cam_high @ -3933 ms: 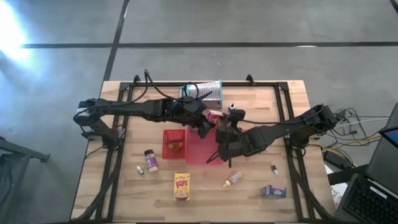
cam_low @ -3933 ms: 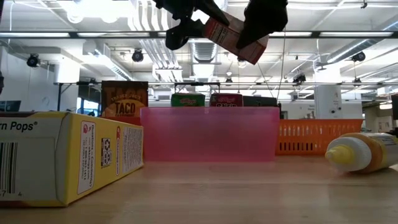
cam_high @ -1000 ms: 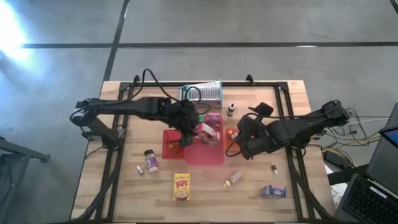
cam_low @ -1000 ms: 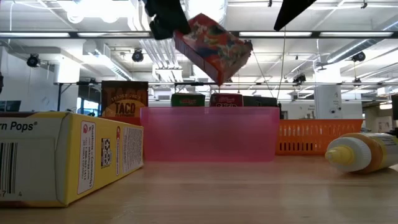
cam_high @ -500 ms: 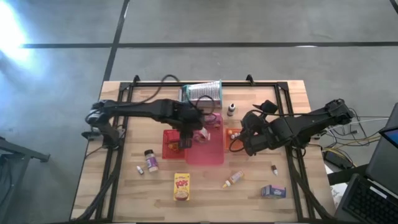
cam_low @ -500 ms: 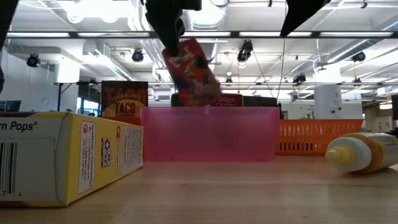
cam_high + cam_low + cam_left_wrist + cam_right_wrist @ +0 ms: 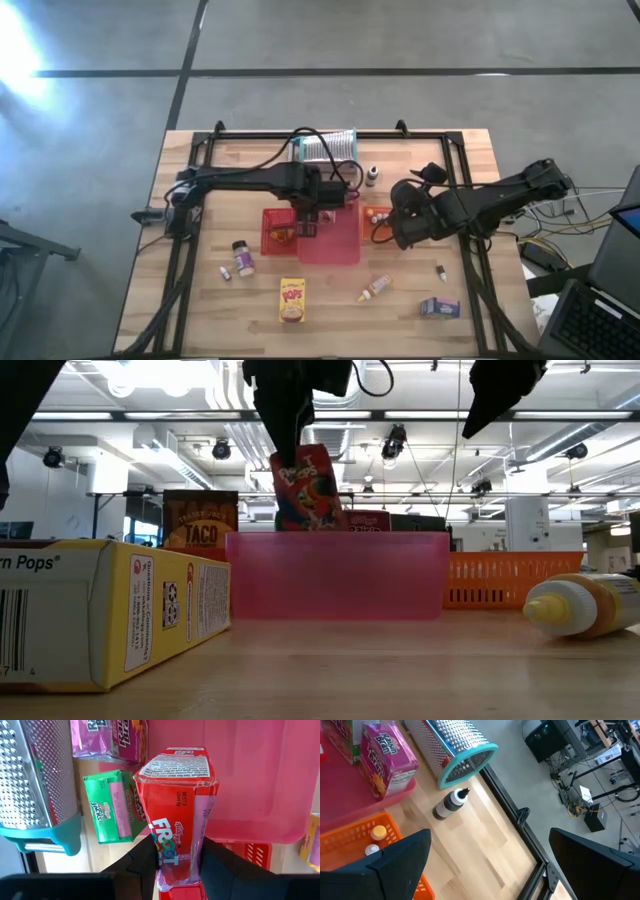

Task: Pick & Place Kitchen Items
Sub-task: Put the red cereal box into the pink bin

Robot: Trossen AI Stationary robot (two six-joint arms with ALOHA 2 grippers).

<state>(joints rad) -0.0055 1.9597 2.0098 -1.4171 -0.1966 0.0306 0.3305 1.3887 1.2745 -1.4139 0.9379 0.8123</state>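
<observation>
1. The left gripper [image 7: 172,870] is clamped on the red cereal box [image 7: 176,810], held upright over the pink bin [image 7: 337,574].
2. The left arm is stretched across the table [image 7: 200,300].
3. The right gripper [image 7: 485,865] is spread wide, hovering above the orange basket [image 7: 350,840].

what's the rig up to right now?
The left gripper is shut on a red Froot Loops box, holding it upright over the pink tray, which already holds a Raisin Bran box and a green box. The right gripper waits open near the orange tray. Other items lie on the table.
</observation>
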